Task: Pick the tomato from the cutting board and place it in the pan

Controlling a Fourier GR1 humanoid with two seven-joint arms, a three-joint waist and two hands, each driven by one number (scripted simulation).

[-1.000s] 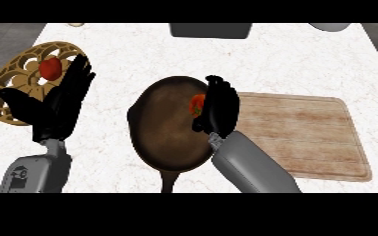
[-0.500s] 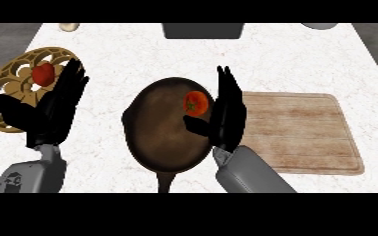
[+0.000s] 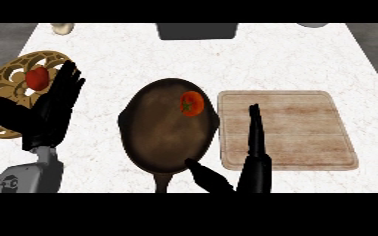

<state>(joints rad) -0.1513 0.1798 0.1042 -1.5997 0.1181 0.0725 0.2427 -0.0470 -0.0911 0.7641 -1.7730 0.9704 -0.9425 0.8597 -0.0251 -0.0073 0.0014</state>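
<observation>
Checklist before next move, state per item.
1. Red tomato inside dark round pan: ok.
2. Right hand open, holding nothing: ok.
3. Right hand apart from tomato, fingers over the wooden cutting board: ok.
4. No tomato left on cutting board: ok.
5. Left hand open, resting at the view's left, apart from pan: ok.
6. Tomato settled, not rolling: cannot tell.
</observation>
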